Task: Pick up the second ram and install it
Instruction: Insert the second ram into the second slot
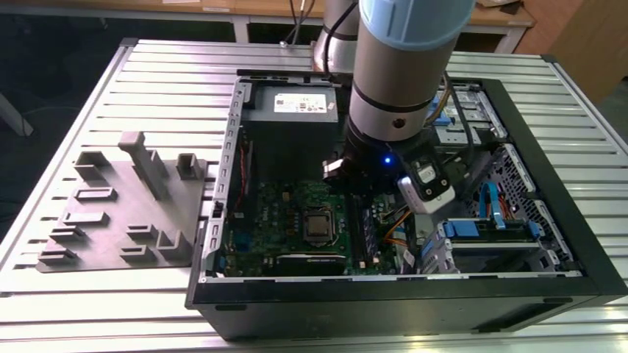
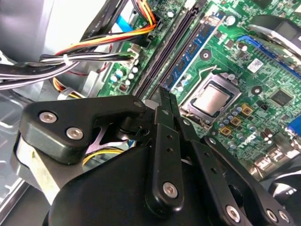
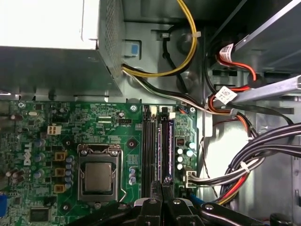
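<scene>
One long, narrow, dark green-blue ram stick (image 2: 197, 49) (image 3: 168, 146) stands upright in a slot on the green motherboard (image 1: 284, 213), beside long black slots (image 2: 162, 59) (image 3: 149, 146). I cannot tell whether it is the second ram. My gripper (image 2: 165, 94) (image 3: 162, 184) (image 1: 351, 187) hangs low inside the open computer case, over the middle of the slots. Its black fingers are pressed together with nothing visible between them. The fingertips end near the stick's middle; I cannot tell whether they touch it.
The processor socket (image 3: 98, 176) lies beside the slots. Cable bundles (image 3: 254, 155) (image 2: 84, 59) crowd the other side, near the drive cage (image 1: 490, 228). The grey power supply (image 1: 294, 118) fills the case's far end. A grey holder fixture (image 1: 118, 213) stands on the table at the exterior view's left.
</scene>
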### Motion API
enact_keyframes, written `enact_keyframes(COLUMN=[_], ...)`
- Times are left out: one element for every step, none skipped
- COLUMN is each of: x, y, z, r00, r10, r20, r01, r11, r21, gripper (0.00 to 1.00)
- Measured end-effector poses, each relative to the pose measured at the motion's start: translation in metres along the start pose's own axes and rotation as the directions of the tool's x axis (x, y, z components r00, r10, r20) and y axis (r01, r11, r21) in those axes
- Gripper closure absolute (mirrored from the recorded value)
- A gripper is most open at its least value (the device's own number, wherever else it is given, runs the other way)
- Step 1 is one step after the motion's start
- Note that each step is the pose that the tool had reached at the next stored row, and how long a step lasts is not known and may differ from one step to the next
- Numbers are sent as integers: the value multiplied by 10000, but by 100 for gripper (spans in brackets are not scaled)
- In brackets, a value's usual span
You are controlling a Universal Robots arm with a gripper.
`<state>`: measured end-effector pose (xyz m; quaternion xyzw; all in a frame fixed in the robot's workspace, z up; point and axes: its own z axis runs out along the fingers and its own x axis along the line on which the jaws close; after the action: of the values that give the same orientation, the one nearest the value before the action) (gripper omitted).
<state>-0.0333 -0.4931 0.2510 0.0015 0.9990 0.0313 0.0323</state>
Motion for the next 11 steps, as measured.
enact_keyframes(x=[1, 2, 2, 2, 2, 2, 2, 2, 6, 11, 18], y=[-1, -1, -2, -2, -3, -3, -3, -2, -2, -3, -3], z=[14, 24, 31, 34, 34, 34, 35, 37, 42, 48, 53], r00=[10000, 10000, 10000, 10000, 10000, 10000, 10000, 10000, 10000, 10000, 10000], r10=[-1, -1, -1, -1, -1, 0, -1, 0, -1, -2, -1], r20=[-1, -3, -4, -5, -6, -6, -6, -5, -4, -3, -5], r01=[1, 1, 1, 1, 1, 0, 1, 0, 1, 2, 1], r11=[10000, 10000, 10000, 10000, 10000, 10000, 10000, 10000, 10000, 10000, 10000], r21=[-2, -1, 0, 2, 3, 3, 2, 0, -4, -5, -1], gripper=[92, 92, 92, 92, 92, 92, 92, 92, 92, 92, 92])
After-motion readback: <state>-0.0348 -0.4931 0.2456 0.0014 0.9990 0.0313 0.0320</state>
